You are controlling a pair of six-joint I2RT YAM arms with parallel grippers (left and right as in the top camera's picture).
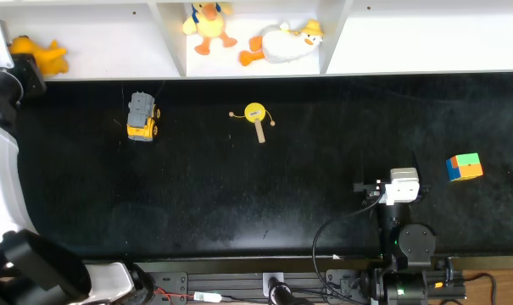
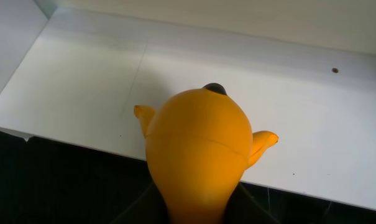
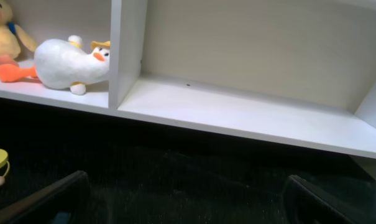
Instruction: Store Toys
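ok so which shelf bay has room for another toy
Right bay is bare, past the divider from the white duck. Middle bay is crowded: white duck and yellow duck. Left bay is free right of the orange toy.

Free shelf floor ahead of both pairs of fingers

Ahead of the fingers of the right gripper (image 3: 188,208) lies black table (image 3: 194,174), then the right shelf compartment (image 3: 250,115), free up to its back wall (image 3: 250,43). The divider (image 3: 125,56) closes one side, the white duck (image 3: 69,62) behind it. Past the orange toy (image 2: 200,149) in the left gripper (image 2: 197,211), white shelf floor (image 2: 82,81) is free.
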